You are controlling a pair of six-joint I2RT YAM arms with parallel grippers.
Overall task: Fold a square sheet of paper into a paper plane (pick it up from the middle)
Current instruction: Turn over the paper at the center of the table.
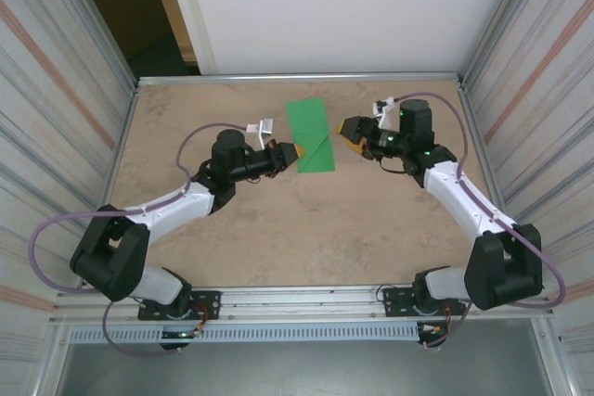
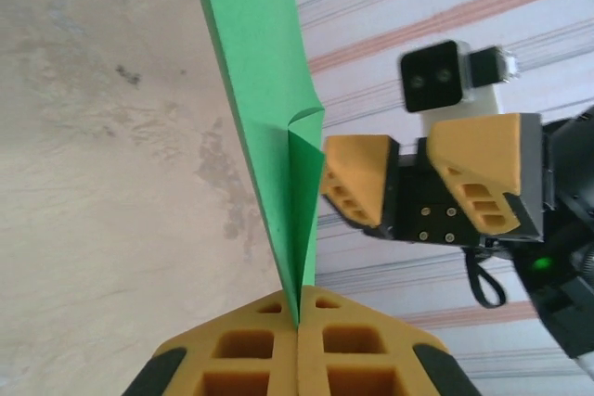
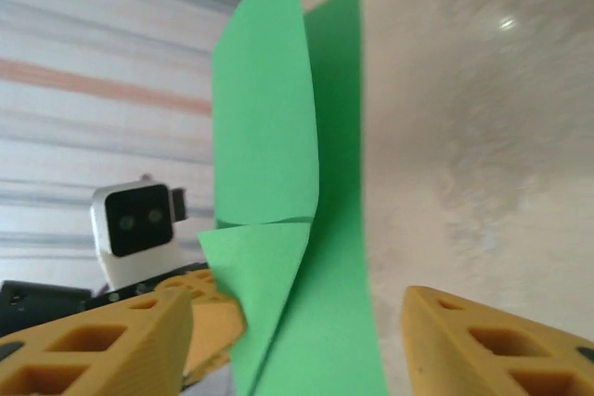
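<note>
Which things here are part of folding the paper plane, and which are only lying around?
For the job: green sheet of paper, partly folded; left gripper, jaws shut on it; right gripper, jaws open beside it.
Only surroundings: table; ribbed side walls.

I counted one square sheet of paper (image 1: 311, 134), green and partly folded, and one bench (image 1: 278, 229). There were two arms, the left arm (image 1: 176, 201) and the right arm (image 1: 459, 197), and two end effectors, the left end effector (image 1: 290, 152) and the right end effector (image 1: 351, 129). Each bore two orange fingers (image 2: 362, 178), four in all. I also noted two wrist cameras (image 2: 432, 76), one per arm.
</note>
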